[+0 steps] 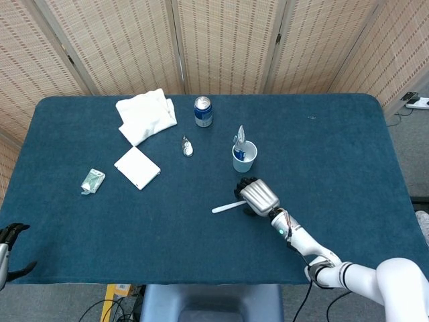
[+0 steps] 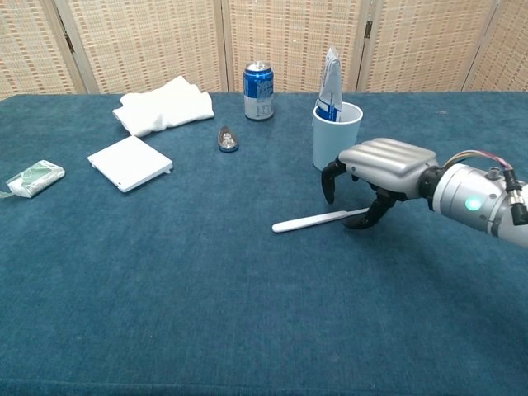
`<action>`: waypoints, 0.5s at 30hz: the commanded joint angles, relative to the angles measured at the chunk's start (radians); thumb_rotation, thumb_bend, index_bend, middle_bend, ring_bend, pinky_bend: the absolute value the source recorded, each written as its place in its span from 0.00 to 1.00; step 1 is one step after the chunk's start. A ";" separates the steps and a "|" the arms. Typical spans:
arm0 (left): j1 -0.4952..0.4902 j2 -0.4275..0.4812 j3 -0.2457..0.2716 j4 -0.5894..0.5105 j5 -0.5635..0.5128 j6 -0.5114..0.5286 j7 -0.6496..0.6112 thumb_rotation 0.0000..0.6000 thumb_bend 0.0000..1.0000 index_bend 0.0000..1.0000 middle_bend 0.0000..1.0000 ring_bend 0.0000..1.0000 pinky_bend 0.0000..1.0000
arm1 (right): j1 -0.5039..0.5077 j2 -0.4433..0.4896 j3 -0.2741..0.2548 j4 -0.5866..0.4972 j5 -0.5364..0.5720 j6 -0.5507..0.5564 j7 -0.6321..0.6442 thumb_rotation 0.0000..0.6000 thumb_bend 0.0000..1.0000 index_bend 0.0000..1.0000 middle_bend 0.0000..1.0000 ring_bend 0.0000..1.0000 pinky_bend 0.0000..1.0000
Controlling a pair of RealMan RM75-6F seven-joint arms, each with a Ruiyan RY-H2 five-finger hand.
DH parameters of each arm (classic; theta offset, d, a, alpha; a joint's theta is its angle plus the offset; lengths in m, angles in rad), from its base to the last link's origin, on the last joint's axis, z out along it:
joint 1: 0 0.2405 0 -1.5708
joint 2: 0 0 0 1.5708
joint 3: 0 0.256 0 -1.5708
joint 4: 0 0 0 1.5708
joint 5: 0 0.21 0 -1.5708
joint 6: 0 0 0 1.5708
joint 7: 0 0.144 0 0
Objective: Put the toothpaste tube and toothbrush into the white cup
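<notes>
The white toothbrush (image 1: 226, 207) (image 2: 309, 220) lies flat on the blue cloth, handle pointing left. My right hand (image 1: 258, 196) (image 2: 384, 161) arches over its brush end, with the fingers on the far side and the thumb on the near side. They are apart and not clamped on it. The white cup (image 1: 244, 156) (image 2: 337, 140) stands upright just behind the hand. A toothpaste tube (image 1: 239, 141) (image 2: 329, 82) stands inside the cup. My left hand (image 1: 8, 238) shows only at the bottom left edge of the head view, empty, fingers apart.
A blue can (image 1: 203, 111) (image 2: 258, 79) stands behind the cup. Left of it are a white folded cloth (image 1: 146, 115), a flat white box (image 1: 137, 167), a small green packet (image 1: 93, 180) and a small metallic object (image 1: 188, 145).
</notes>
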 commanded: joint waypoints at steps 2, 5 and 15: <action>0.000 -0.002 0.001 0.003 -0.001 -0.004 0.000 1.00 0.19 0.26 0.25 0.27 0.28 | 0.021 -0.008 0.004 -0.012 0.002 -0.025 -0.005 1.00 0.32 0.48 0.35 0.21 0.31; -0.001 -0.004 -0.001 0.006 -0.002 -0.005 -0.002 1.00 0.19 0.26 0.25 0.27 0.28 | 0.040 -0.005 0.007 -0.035 0.002 -0.050 -0.023 1.00 0.52 0.48 0.34 0.18 0.29; 0.005 -0.008 0.003 0.021 -0.008 -0.008 -0.013 1.00 0.19 0.26 0.25 0.27 0.28 | 0.083 -0.037 0.021 -0.042 0.029 -0.098 -0.102 1.00 0.66 0.46 0.32 0.14 0.24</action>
